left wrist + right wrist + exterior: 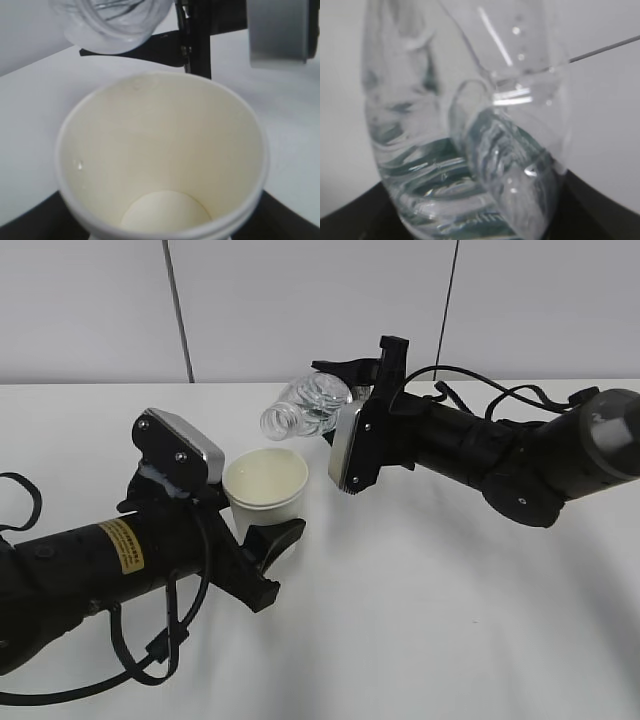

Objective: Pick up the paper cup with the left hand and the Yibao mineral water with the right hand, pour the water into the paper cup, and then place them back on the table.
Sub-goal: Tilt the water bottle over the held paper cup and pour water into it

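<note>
The cream-white paper cup (266, 488) is held upright in my left gripper (262, 545), which is shut on its lower body, above the white table (430, 600). In the left wrist view the cup (165, 150) fills the frame, with a drop on its inner wall; any water in it cannot be made out. My right gripper (362, 390) is shut on the clear Yibao bottle (305, 407), tipped sideways with its open mouth (275, 422) just above and behind the cup's rim. The bottle mouth shows at the top of the left wrist view (107, 22). The bottle (470, 150) fills the right wrist view.
A grey-white panelled wall (320, 300) stands behind the table. Black cables (150, 660) hang from the left arm at the front left. The two arms' camera blocks (180, 448) sit close on either side of the cup.
</note>
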{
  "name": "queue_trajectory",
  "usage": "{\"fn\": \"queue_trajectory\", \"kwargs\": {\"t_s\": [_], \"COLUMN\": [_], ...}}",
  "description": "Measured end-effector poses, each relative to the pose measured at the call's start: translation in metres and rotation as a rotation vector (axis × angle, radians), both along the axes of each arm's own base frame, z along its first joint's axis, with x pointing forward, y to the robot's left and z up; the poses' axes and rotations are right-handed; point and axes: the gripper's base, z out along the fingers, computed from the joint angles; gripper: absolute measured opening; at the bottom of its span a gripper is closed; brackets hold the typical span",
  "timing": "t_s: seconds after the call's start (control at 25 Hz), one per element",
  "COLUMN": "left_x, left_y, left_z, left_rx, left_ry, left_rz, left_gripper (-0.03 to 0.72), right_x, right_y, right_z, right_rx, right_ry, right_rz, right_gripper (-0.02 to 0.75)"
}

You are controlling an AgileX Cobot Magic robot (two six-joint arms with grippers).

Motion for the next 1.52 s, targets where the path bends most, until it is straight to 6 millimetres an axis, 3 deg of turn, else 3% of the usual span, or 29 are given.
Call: {"fn": "queue_trajectory", "kwargs": {"t_s": [1.52], "left_x": [-0.0008], "left_y": [0.0005], "left_z": [-0.0026], "left_rx": [0.015], "left_ry": [0.028], "left_rz": [0.001], "left_gripper": [0.459], "right_x": [0.0001], "right_y": [-0.0001], "right_z": [0.0002], "right_rx": [-0.131], "right_ry": [-0.121], "right_rz": [0.006], "right_gripper": [0.47]}}
